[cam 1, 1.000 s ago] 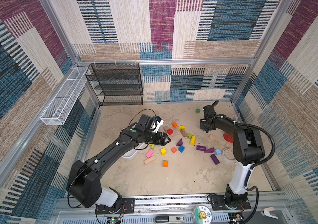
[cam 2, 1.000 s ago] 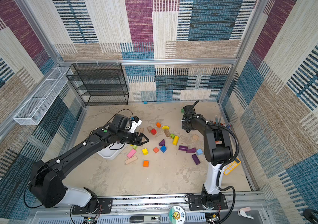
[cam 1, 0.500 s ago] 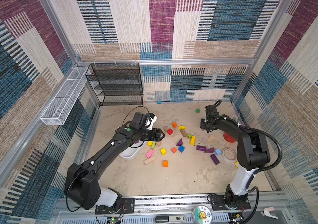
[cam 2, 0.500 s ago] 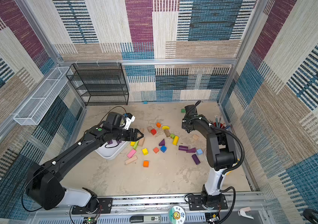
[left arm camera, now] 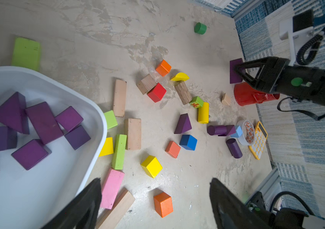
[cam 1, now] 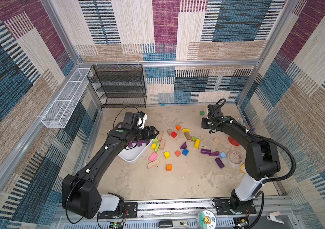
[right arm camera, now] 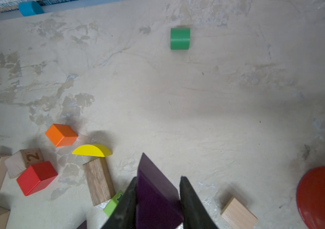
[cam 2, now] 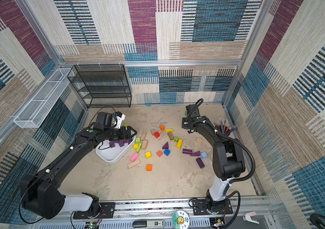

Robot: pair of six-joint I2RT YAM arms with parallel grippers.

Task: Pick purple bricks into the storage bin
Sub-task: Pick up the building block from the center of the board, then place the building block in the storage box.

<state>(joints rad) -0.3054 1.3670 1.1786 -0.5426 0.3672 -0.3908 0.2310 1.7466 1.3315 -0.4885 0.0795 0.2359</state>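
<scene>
L hand is wide apart, just over the white bin's rim. Some purple bricks lie in the bin. R hand, far from the bin, is clamped on a purple wedge above the bench. More purple ones lie outside the bin w/ other blocks.

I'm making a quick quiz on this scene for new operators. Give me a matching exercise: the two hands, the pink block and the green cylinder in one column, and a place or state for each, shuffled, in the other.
1. left hand
2. right hand
3. pink block
4. green cylinder

A. shut on a purple wedge
B. lying beside the storage bin
C. open and empty
D. alone, far from the rest

Pairs: 1-C, 2-A, 3-B, 4-D
</scene>
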